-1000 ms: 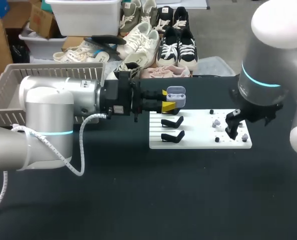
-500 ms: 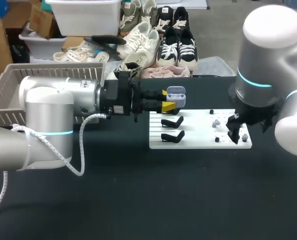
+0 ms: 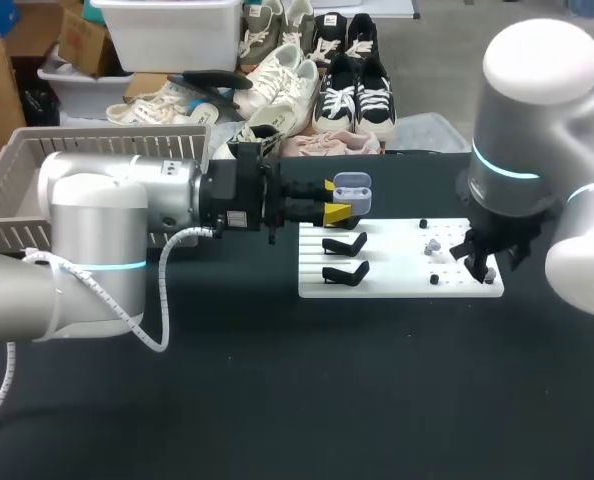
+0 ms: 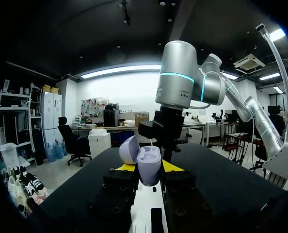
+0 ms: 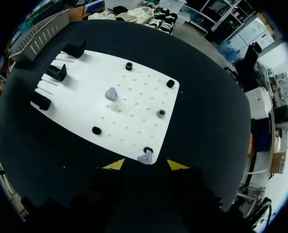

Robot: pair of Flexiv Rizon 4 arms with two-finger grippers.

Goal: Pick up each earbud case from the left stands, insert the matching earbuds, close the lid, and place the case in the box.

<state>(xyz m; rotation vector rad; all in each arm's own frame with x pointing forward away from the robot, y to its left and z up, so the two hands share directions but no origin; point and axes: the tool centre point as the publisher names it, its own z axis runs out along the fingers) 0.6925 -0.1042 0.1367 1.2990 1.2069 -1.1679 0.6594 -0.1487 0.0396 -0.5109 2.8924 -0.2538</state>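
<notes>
Head view: right hand (image 3: 476, 264) fingers visible below own wrist at white board's (image 3: 397, 286) right edge; earbuds (image 3: 433, 244) on board too small to make out; basket (image 3: 17, 168) left of board half behind left arm (image 3: 117, 215)

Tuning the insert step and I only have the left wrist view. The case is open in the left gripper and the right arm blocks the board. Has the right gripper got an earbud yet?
Observer: Not yet. The right wrist view shows the right gripper open. One lavender earbud lies between its fingers on the white board, touching neither tip.
Operator: Other earbud?
Observer: The second earbud sits nearer the board's middle, ahead of the gripper and apart from it.
Operator: Stands?
Observer: All three black stands, along the board's edge farthest from the gripper, are empty.
</notes>
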